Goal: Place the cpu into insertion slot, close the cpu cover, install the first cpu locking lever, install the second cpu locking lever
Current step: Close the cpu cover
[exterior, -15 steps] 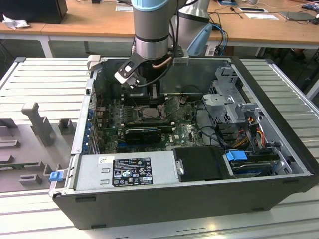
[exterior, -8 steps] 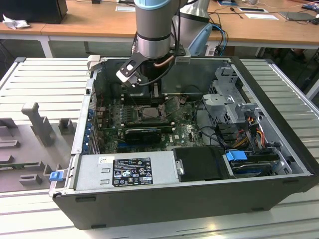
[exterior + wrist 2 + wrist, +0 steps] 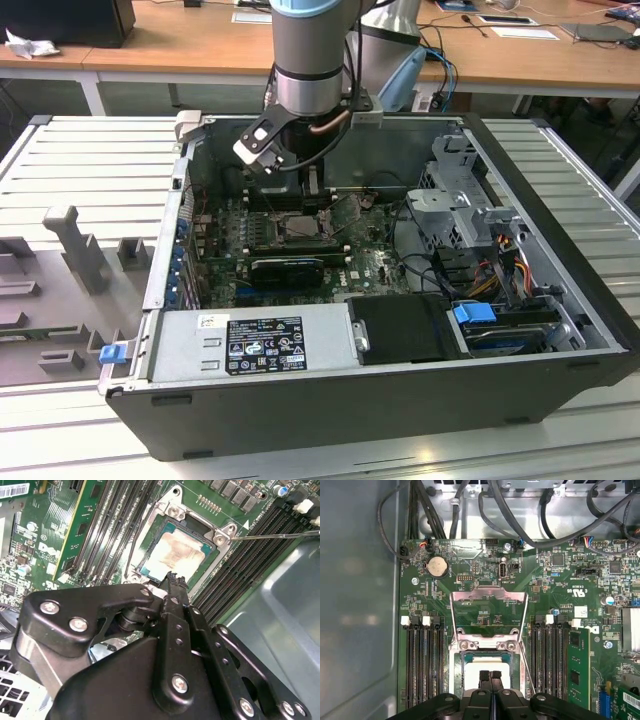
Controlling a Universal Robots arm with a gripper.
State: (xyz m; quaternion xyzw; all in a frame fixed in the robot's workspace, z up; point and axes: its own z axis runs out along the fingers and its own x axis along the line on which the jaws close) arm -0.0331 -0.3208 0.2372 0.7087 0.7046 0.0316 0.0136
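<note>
Cpu seated in its socket, closed fingers poised at its edge

The cpu (image 3: 485, 663), a square chip with a pale silvery top on a teal-edged base, lies flat in the insertion slot (image 3: 455, 670). The gripper (image 3: 490, 674) has its two black fingers pressed together with nothing between them, tips over the chip's near edge (contact cannot be judged). The cpu cover (image 3: 487, 595) stands swung open beyond the slot, with a thin locking lever (image 3: 527, 670) beside it. White lettering is printed on the green motherboard (image 3: 580, 592), and in the exterior view the power supply carries a black label (image 3: 265, 345) with a small white sticker (image 3: 213, 322) next to it.
</note>
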